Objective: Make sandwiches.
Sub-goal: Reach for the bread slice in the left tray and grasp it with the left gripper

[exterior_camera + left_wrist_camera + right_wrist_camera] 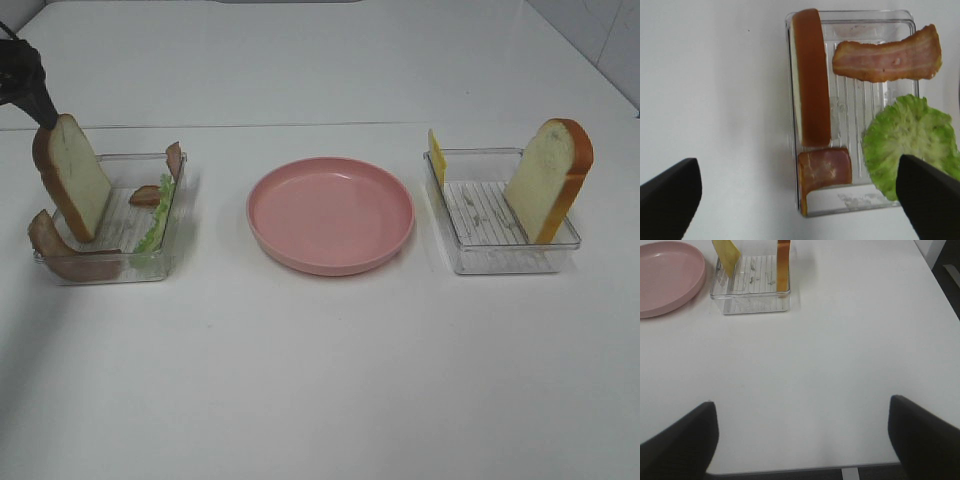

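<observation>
The worktop (320, 380) lies bare and wide in front of the pink plate (330, 265) at its middle. In the right wrist view its near edge shows just beneath the right tool (802, 405), whose fingers are spread with nothing between them.

The left tool (799, 170) is also spread and grips nothing. It hangs over the left tray (140, 272), and the frame's edge cuts it off in the high view. The right tool falls outside that view.

The sandwich parts sit unstacked in two clear trays. The left bread slice (75, 180) stands on edge against the left tray's outer wall, with bacon strips (55, 250) and lettuce (157, 225) beside it. In the right tray (500, 255), the right bread slice (550, 180) leans on the outer wall and the cheese slice (437, 157) stands at the wall nearest the plate.

Each tray's walls hem its parts in closely.
</observation>
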Robot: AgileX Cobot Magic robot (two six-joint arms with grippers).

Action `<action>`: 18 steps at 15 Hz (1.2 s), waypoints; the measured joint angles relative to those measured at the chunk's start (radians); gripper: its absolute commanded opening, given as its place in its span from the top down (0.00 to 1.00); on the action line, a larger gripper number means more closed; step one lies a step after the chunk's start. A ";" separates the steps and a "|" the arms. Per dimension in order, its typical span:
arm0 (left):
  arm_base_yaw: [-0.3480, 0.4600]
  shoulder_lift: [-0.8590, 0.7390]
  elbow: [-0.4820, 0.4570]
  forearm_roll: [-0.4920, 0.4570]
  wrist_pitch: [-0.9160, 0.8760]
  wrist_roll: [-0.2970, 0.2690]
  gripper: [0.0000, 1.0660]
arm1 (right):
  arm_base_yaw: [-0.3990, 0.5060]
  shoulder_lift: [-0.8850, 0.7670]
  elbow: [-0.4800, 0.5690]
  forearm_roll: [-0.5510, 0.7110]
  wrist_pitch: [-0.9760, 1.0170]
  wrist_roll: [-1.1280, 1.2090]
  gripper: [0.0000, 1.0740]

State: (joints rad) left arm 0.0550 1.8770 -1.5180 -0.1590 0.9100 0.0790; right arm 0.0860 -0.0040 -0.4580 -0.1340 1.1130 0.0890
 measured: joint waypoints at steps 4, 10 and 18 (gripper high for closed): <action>0.000 0.136 -0.111 -0.041 0.000 0.006 0.04 | 0.000 0.000 0.000 0.000 0.000 0.000 0.16; 0.000 0.284 -0.201 -0.079 0.000 0.018 0.04 | 0.000 0.000 0.000 0.000 0.000 0.000 0.16; 0.000 0.285 -0.203 -0.079 -0.004 0.021 1.00 | 0.000 0.000 0.000 0.000 0.000 0.000 0.16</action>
State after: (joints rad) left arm 0.0550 2.1620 -1.7210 -0.2380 0.9060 0.1000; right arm 0.0860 -0.0040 -0.4580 -0.1340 1.1130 0.0890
